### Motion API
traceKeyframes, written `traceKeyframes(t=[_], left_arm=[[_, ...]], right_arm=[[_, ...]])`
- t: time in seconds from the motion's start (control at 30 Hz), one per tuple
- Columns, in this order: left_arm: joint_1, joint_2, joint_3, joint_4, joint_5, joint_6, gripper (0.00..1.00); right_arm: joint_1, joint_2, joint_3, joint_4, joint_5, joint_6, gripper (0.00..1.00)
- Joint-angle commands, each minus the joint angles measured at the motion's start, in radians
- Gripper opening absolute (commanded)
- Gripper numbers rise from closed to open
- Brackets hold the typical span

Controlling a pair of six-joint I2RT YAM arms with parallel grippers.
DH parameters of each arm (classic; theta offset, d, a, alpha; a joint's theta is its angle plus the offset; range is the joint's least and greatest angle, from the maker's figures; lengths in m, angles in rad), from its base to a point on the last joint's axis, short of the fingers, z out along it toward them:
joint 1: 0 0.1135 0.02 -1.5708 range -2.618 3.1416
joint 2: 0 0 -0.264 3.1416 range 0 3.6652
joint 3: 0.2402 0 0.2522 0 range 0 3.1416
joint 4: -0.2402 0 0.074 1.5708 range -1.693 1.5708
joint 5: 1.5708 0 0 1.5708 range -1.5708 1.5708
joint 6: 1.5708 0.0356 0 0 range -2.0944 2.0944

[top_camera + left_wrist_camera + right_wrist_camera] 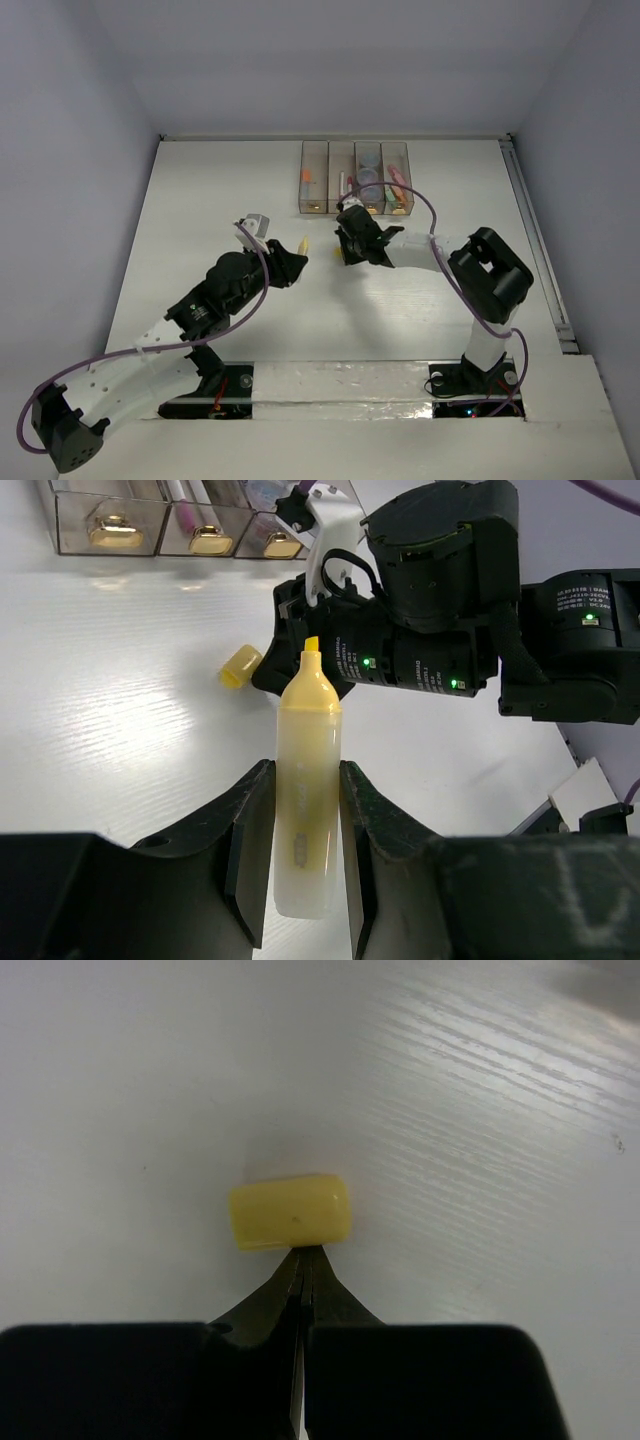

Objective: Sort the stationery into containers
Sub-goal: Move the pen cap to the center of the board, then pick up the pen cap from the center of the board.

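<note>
yellow highlighter [310, 720] is clamped in the left hand [303, 780]; the right hand [303, 1256], pressed together, touches a yellow cap [290, 1212].

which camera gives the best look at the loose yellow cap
The right wrist view: the yellow cap lies large and centred, just past the shut right gripper. The left wrist view shows it small beside the highlighter; from above it is hardly visible.
</note>
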Motion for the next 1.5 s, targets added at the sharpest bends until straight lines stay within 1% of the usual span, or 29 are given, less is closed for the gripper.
traceKeyframes(t=[0.0, 0.13, 0.23, 0.3, 0.37, 0.47, 0.57, 0.6, 0.63, 0.67, 0.7, 0.73, 0.8, 0.9, 1.0, 1.03, 1.07, 1.1, 1.17, 1.2, 1.27, 1.3, 1.4, 1.47], left_arm=[[0.004, 0.008, 0.050, 0.042, 0.009, 0.017, 0.00], [0.004, 0.016, 0.053, 0.042, 0.006, 0.018, 0.00], [0.004, 0.013, 0.053, 0.037, -0.003, 0.018, 0.00], [0.004, 0.008, 0.052, 0.031, -0.005, 0.018, 0.00], [0.004, 0.005, 0.050, 0.030, -0.010, 0.018, 0.00], [0.004, 0.007, 0.047, 0.037, -0.008, 0.020, 0.00], [0.004, 0.015, 0.047, 0.047, 0.000, 0.021, 0.00], [0.004, 0.018, 0.047, 0.050, 0.000, 0.021, 0.00], [0.004, 0.019, 0.047, 0.050, 0.003, 0.021, 0.00], [0.004, 0.016, 0.044, 0.051, 0.003, 0.018, 0.00], [0.004, 0.016, 0.044, 0.051, 0.003, 0.018, 0.00], [0.004, 0.012, 0.041, 0.053, 0.003, 0.017, 0.00], [0.004, 0.007, 0.038, 0.054, 0.003, 0.012, 0.00], [0.004, 0.004, 0.033, 0.053, 0.001, 0.009, 0.00], [0.004, 0.002, 0.033, 0.051, 0.001, 0.009, 0.00], [0.004, -0.001, 0.035, 0.051, 0.000, 0.011, 0.00], [0.004, -0.001, 0.035, 0.048, 0.001, 0.011, 0.00], [0.004, -0.001, 0.035, 0.045, 0.001, 0.012, 0.00], [0.004, -0.001, 0.032, 0.047, 0.000, 0.014, 0.00], [0.004, -0.002, 0.030, 0.050, 0.000, 0.014, 0.00], [0.004, 0.002, 0.029, 0.054, 0.003, 0.015, 0.00], [0.004, 0.002, 0.029, 0.056, 0.004, 0.015, 0.00], [0.004, -0.002, 0.027, 0.057, 0.006, 0.015, 0.00], [0.004, -0.005, 0.024, 0.056, 0.006, 0.015, 0.00]], right_arm=[[-0.012, -0.016, 0.025, 0.008, 0.029, -0.012, 0.00], [-0.044, 0.018, 0.072, 0.021, 0.014, -0.006, 0.00], [-0.044, 0.032, 0.094, 0.031, -0.014, -0.003, 0.00], [-0.044, 0.027, 0.091, 0.029, -0.031, -0.001, 0.00], [-0.044, 0.013, 0.072, 0.021, -0.016, -0.001, 0.00], [-0.044, -0.034, 0.051, 0.001, 0.004, 0.005, 0.10], [-0.044, -0.082, 0.038, -0.005, 0.003, 0.003, 0.33], [-0.044, -0.089, 0.043, -0.011, -0.005, 0.000, 0.45], [-0.044, -0.096, 0.048, -0.014, -0.013, -0.006, 0.48], [-0.044, -0.102, 0.061, -0.025, -0.023, -0.011, 0.55], [-0.044, -0.105, 0.061, -0.028, -0.023, -0.011, 0.59], [-0.044, -0.103, 0.071, -0.028, -0.025, -0.017, 0.60], [-0.044, -0.094, 0.078, -0.026, -0.034, -0.018, 0.68], [-0.023, -0.059, 0.109, -0.035, -0.045, -0.017, 0.74], [-0.013, -0.017, 0.161, -0.078, -0.043, 0.008, 0.74], [-0.003, -0.014, 0.164, -0.081, -0.045, 0.021, 0.72], [-0.003, -0.017, 0.164, -0.083, -0.045, 0.032, 0.69], [-0.003, -0.022, 0.149, -0.072, -0.048, 0.043, 0.64], [-0.003, -0.048, 0.125, -0.051, -0.074, 0.064, 0.61], [-0.003, -0.054, 0.106, -0.036, -0.113, 0.072, 0.60], [-0.003, -0.059, 0.097, -0.029, -0.161, 0.087, 0.60], [-0.003, -0.059, 0.089, -0.031, -0.180, 0.094, 0.63], [-0.003, -0.076, 0.065, -0.016, -0.169, 0.110, 0.69], [-0.003, -0.074, 0.057, -0.018, -0.172, 0.112, 0.70]])
